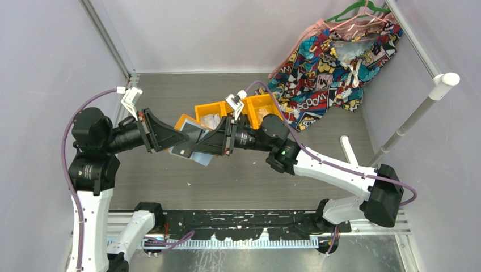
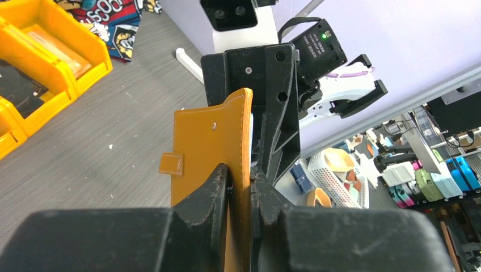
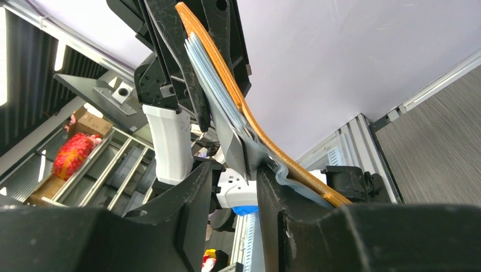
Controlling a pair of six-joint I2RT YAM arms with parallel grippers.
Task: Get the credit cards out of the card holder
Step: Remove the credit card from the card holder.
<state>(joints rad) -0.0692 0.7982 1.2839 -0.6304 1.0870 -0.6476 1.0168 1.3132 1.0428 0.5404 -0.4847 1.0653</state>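
Observation:
The orange card holder [image 1: 184, 122] hangs open in the air between my two grippers above the table. My left gripper [image 1: 170, 139] is shut on its orange cover [image 2: 207, 141], with the small orange tab [image 2: 171, 163] just left of the fingers. In the top view a dark card [image 1: 189, 141] shows in the pale blue pockets [image 1: 203, 160]. My right gripper [image 1: 214, 141] is open at the pockets' edge. In the right wrist view a grey card [image 3: 231, 139] sticks out of the blue pockets [image 3: 212, 79], its corner between my open fingers [image 3: 235, 181] and close to the right finger [image 3: 278, 198].
Three orange bin trays [image 1: 211, 112] [image 1: 262, 106] stand just behind the grippers and also show in the left wrist view [image 2: 51, 51]. A colourful comic-print cloth [image 1: 334, 62] on hangers lies at the back right. A white pole [image 1: 417, 116] leans at the right.

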